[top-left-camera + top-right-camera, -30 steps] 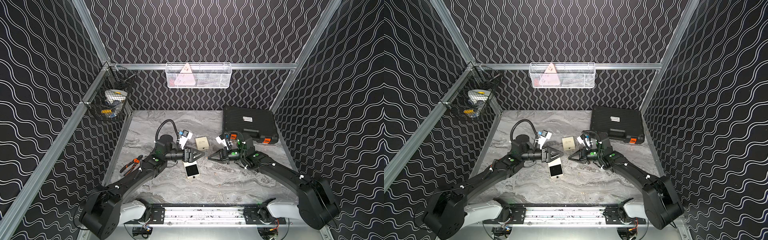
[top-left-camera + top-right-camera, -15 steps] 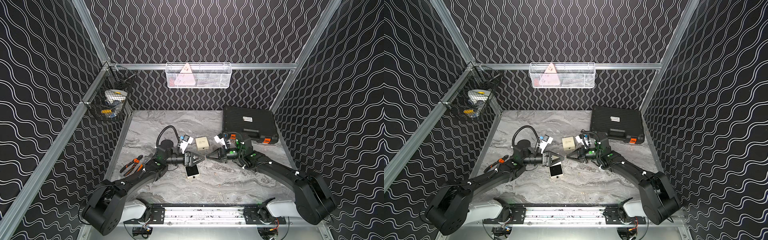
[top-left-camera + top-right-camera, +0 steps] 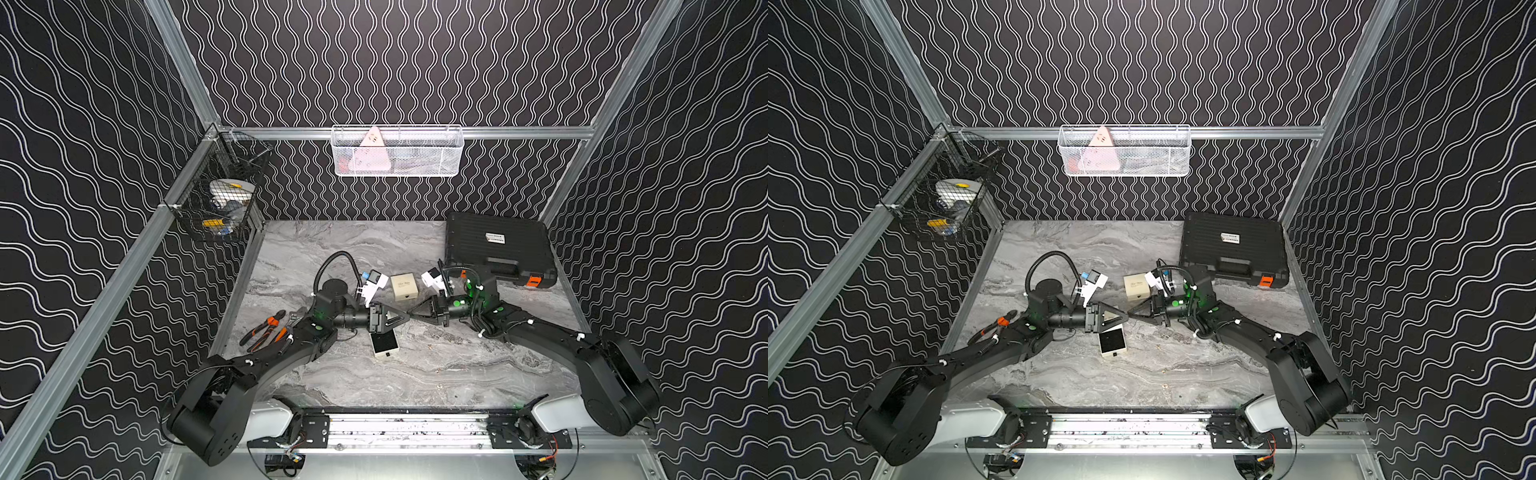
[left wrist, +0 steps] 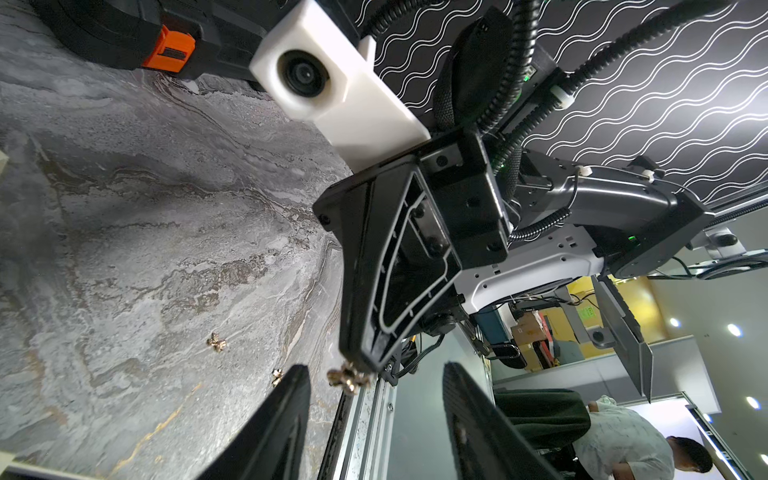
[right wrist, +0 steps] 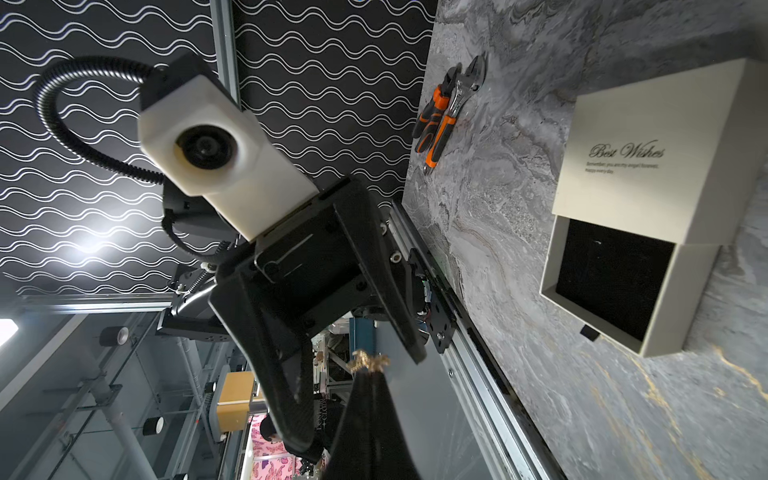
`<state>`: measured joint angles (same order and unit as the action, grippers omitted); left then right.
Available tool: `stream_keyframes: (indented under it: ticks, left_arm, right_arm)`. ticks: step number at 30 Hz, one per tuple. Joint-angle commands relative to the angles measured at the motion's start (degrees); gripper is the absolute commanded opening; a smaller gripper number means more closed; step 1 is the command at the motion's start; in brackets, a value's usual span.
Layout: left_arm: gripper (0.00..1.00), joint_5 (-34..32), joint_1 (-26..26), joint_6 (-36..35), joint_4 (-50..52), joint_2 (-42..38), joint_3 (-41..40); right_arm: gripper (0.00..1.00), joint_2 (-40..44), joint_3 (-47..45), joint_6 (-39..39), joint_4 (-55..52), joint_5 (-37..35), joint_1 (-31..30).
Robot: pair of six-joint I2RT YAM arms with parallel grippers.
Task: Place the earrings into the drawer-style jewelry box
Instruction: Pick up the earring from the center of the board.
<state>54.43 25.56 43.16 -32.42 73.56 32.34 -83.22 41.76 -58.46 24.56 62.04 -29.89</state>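
The right tool (image 5: 370, 376) is closed on one earring (image 5: 369, 360), a small gold piece that sticks out from its tips. It holds the piece above the middle of the counter (image 3: 457, 374), clear of the surface. The left tool (image 4: 376, 369) faces it tip to tip. Its fingers (image 4: 291, 407) are open and stand on both sides of the earring, not touching it as far as I can see.

A second ago the two tools were apart, with a gap between them. Both arms have since come toward each other, and the left fingers are now closer together than they were.

Two more earrings (image 4: 217, 341) lie loose on the counter, between the tools and the front edge. The drawer (image 3: 384, 345) of the jewelry box, cream with a black lining, lies open partly under the left tool, in the same place as before. The cream sleeve (image 3: 404, 286), marked "Best Wishes", is still partly on it; a second, closed box stands toward the rear edge. The pliers (image 3: 264, 330) with orange handles lie by the left edge.
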Motion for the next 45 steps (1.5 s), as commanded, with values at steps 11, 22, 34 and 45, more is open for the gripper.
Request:
stream_keyframes:
  ticks: [11, 22, 34, 45]
  left_arm:
    - [0.38, 1.51, 0.01, -3.25, 1.25, -1.07, 0.79]
    - [0.18, 1.46, 0.01, -5.0, 6.52, 0.31, 3.07]
    - [0.0, -0.43, -0.07, -8.59, 15.94, -0.76, 4.89]
    - [0.0, -15.04, 0.18, -22.15, 48.69, -0.82, 12.46]
  right_arm:
    - [0.0, -0.85, -0.25, -1.81, 3.92, 0.34, -0.69]
    - [0.0, -1.63, 0.12, -0.66, 2.52, 0.17, -1.22]
    - [0.24, -2.12, 0.19, -0.3, 1.63, 0.14, -1.2]
    - [0.67, 4.35, 1.24, 20.0, -26.98, -9.6, 1.59]
